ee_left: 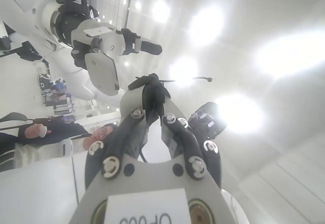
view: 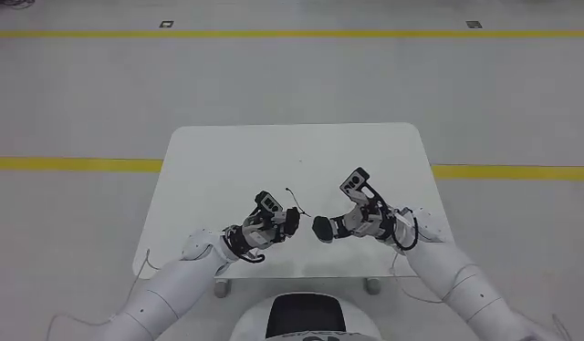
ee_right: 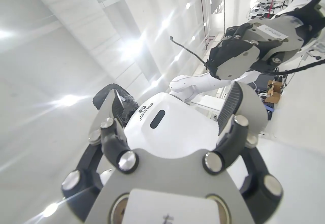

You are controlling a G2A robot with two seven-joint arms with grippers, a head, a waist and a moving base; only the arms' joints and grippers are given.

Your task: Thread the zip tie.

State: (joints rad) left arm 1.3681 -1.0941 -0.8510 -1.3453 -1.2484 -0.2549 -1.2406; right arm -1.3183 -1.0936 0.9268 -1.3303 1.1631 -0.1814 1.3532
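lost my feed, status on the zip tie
Left gripper shut on zip tie, free end sticking out. Right gripper open, empty, facing it close by. Nothing between them.

White table [view: 228, 159] on pale grey floor [view: 91, 95], two yellow lines [view: 274, 34] running across the floor. White panelled ceiling [ee_right: 50, 19], bright round lights [ee_left: 205, 21].

From above I saw a white table [view: 365, 149] with rounded corners on a pale grey floor [view: 91, 95]. A yellow line [view: 82, 164] crossed the floor at the table's far end. A second yellow line [view: 274, 34] lay well beyond, with a dark floor plate [view: 166, 24] and a second floor plate [view: 474, 24] just past it. Ceiling lights [ee_left: 205, 21] glared overhead.
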